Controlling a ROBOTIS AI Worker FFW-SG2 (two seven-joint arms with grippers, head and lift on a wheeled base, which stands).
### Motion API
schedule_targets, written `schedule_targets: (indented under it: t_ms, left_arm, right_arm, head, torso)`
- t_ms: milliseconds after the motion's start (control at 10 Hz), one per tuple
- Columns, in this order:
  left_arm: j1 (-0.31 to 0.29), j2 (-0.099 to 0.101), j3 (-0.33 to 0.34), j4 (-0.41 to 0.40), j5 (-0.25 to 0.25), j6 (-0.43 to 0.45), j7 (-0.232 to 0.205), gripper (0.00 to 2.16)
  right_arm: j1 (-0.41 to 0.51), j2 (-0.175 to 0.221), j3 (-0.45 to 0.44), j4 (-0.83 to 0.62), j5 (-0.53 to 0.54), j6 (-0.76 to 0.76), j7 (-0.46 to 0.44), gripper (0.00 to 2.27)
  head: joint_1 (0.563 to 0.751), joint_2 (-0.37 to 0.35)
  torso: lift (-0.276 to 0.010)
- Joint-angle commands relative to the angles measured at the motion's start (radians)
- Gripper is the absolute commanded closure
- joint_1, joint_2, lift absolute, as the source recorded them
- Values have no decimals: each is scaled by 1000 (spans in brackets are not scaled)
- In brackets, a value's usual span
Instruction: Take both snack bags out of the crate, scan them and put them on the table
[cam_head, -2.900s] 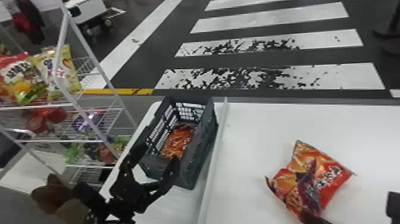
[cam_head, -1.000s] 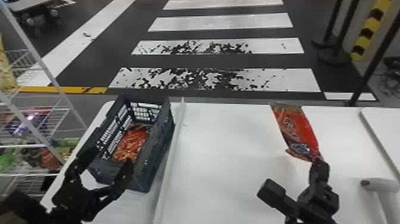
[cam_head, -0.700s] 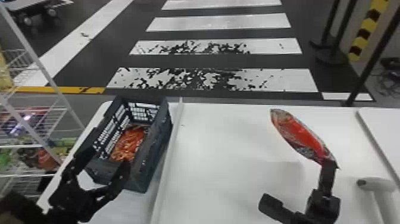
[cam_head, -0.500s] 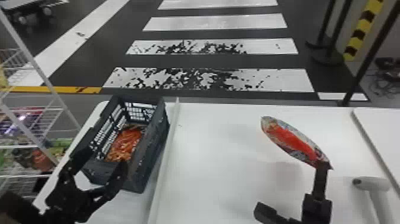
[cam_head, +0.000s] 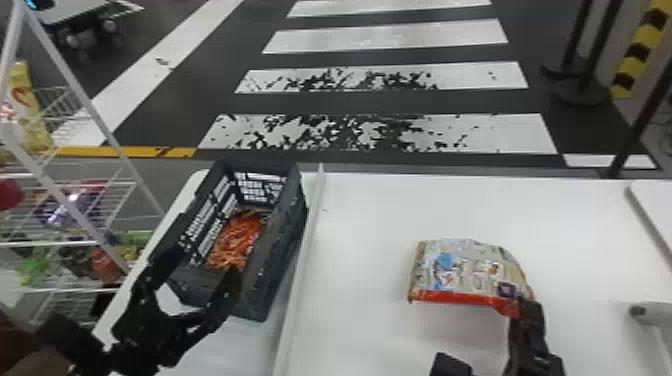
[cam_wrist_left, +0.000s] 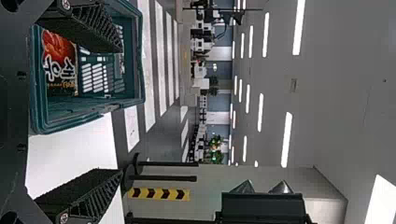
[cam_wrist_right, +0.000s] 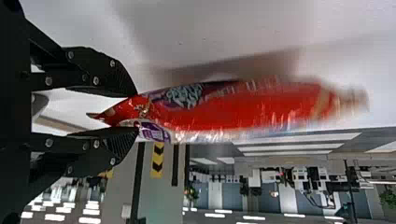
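Note:
My left gripper is open at the near end of the dark crate; a red snack bag lies inside. In the left wrist view my left gripper has its fingers wide apart, with the crate and the bag beyond. My right gripper holds the other snack bag by one corner above the white table, its pale printed back showing. In the right wrist view my right gripper is shut on that corner of the bag.
The white table has a raised divider just right of the crate. A grey-white handled device sits at the right. A wire shelf with snacks stands at the left.
The bag in my right gripper has turned from its narrow red side to its pale back and moved slightly left and down in the head view. My left gripper stays by the crate.

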Motion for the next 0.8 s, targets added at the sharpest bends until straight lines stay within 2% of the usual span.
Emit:
schedule_targets:
  t_ms: [0,200,400,500,700]
  left_arm:
    - [-2,-1,0,0,0,0,2,80]
    - [-3,-1,0,0,0,0,2,80]
    - [-3,-3,0,2,-2,0,0,80]
    - [-3,-3,0,2,-2,0,0,80]
    - [-6,-6,0,2,-2,0,0,80]
  right_arm:
    - [26,-19,-21,-124,-144,-12,81,36]
    - [56,-20,-159,-321,-467,-61,296,53]
    - [62,-10,-286,-439,-713,-55,442,70]
    - [64,1,-352,-476,-848,-58,500,76]
    - [58,29,-431,-480,-1026,-104,517,80]
  head:
    - [695,217]
    - [695,238]
    - [695,278]
    - [695,288]
    - [695,304]
  torso:
    - [-92]
    - [-92]
    - [-92]
    - [-92]
    - [-92]
